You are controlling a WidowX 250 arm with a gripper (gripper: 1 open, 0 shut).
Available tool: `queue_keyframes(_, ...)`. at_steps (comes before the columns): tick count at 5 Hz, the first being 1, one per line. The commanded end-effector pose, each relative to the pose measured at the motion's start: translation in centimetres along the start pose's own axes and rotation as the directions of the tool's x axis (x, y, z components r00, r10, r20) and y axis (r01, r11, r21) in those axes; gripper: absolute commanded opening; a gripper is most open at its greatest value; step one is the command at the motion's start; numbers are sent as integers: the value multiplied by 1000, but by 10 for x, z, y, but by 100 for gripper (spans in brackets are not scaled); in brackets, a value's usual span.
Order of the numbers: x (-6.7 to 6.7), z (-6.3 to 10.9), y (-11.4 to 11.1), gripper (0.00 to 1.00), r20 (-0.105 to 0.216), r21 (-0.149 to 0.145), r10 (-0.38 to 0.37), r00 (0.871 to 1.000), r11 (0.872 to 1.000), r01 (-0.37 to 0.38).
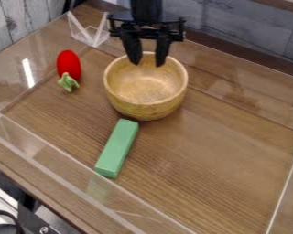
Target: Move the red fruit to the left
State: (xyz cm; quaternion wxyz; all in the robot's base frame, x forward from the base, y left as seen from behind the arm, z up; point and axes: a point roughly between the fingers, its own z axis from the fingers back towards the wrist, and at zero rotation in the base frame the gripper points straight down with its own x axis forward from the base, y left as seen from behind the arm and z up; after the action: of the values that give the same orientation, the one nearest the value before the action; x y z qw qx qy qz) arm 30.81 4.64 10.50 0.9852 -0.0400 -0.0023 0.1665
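Note:
The red fruit, a small strawberry with a pale green cap, lies on the wooden table at the left, well clear of the bowl. My gripper hangs pointing down over the far rim of the wooden bowl, to the right of the fruit. Its two dark fingers stand apart and I see nothing held between them. The fingertips reach about rim level. I cannot tell whether they touch the bowl.
A green rectangular block lies in front of the bowl. Clear plastic walls fence the table on the near and right sides. A clear bracket stands at the back left.

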Motion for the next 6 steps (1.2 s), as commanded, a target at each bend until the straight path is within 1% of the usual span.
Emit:
queue_keyframes(1,8,29,-8,100,64,-26,-40,997,999,42)
queue_keyframes(2,15,30,-13,100,61,-42,-70,996,996,73)
queue_keyframes(3,16,15,-14,100,38,-40,-37,999,998,38)
queue_keyframes(4,13,6,-19,100,20,-48,-17,1000,999,18)
queue_keyframes(5,3,13,-23,100,23,-45,-34,999,998,35)
queue_keyframes(6,3,22,-23,100,39,-60,-38,998,997,41)
